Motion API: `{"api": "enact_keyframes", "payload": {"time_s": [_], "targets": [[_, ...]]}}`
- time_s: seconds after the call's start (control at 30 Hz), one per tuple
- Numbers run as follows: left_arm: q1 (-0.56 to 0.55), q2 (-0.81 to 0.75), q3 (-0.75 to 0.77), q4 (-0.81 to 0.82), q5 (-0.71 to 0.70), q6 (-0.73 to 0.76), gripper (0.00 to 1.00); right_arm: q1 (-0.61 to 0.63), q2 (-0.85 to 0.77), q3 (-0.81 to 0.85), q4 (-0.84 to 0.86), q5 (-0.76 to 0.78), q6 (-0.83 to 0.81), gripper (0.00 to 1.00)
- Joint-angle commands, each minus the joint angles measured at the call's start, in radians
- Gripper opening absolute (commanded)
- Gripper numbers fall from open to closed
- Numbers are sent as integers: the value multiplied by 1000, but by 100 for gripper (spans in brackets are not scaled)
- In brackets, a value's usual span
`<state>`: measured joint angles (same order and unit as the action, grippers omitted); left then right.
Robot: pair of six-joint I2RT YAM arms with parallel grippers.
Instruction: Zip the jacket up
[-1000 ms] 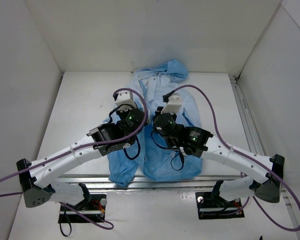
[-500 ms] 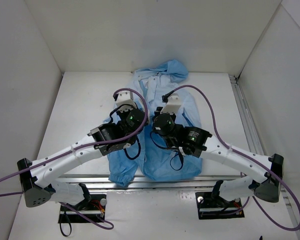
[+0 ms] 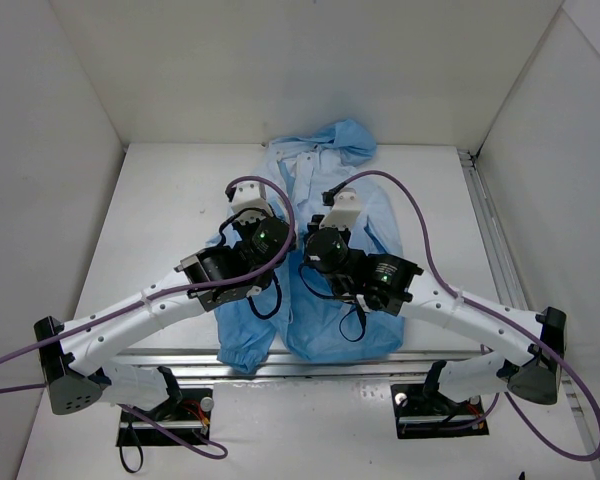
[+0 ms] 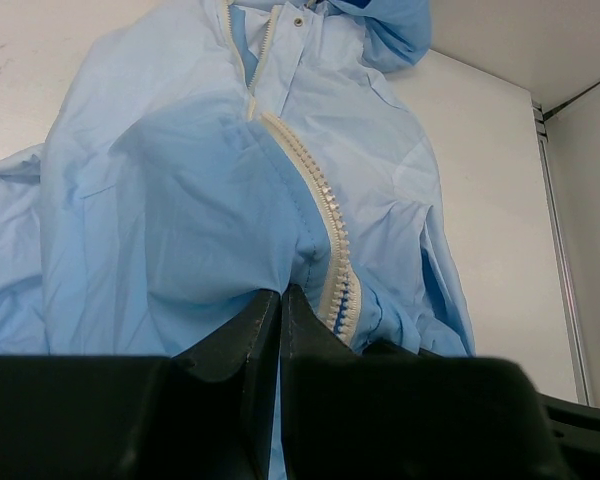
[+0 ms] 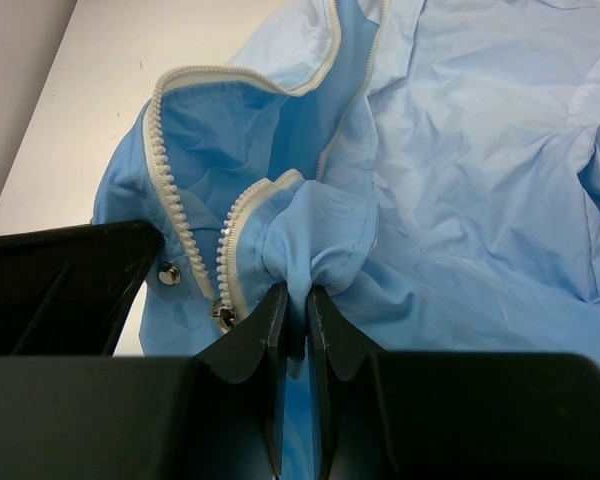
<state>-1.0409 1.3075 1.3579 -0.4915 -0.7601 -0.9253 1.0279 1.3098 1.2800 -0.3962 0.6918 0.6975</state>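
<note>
The light blue jacket (image 3: 380, 215) lies open on the white table, hood (image 3: 345, 135) at the far end. My left gripper (image 3: 258, 212) is over the left front panel. In the left wrist view it (image 4: 280, 292) is shut on a raised fold of the jacket (image 4: 180, 200), just left of the pale zipper teeth (image 4: 325, 200). My right gripper (image 3: 332, 222) is over the right front panel. In the right wrist view it (image 5: 295, 292) is shut on a bunched fold of the jacket (image 5: 480, 150) beside the zipper teeth (image 5: 165, 190), the metal slider (image 5: 223, 318) and a snap (image 5: 169, 273).
White walls enclose the table on the left, back and right. A metal rail (image 3: 487, 230) runs along the right side and another (image 3: 430, 352) along the front edge. Purple cables (image 3: 420, 225) loop over both arms. The left arm's black body (image 5: 60, 270) shows in the right wrist view.
My right gripper has stayed in place with its fold of fabric. The left arm and the jacket look unchanged.
</note>
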Motion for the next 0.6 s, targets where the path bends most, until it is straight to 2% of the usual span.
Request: {"api": "enact_keyframes", "payload": {"time_s": [0.0,0.57], "targets": [[-8,-13,55,24,-30,-17,0,6,-3,65,60,48,14,0],[-18,-10,49,13,-30,-23,0,8,-1,82,60,80,14,0]]}}
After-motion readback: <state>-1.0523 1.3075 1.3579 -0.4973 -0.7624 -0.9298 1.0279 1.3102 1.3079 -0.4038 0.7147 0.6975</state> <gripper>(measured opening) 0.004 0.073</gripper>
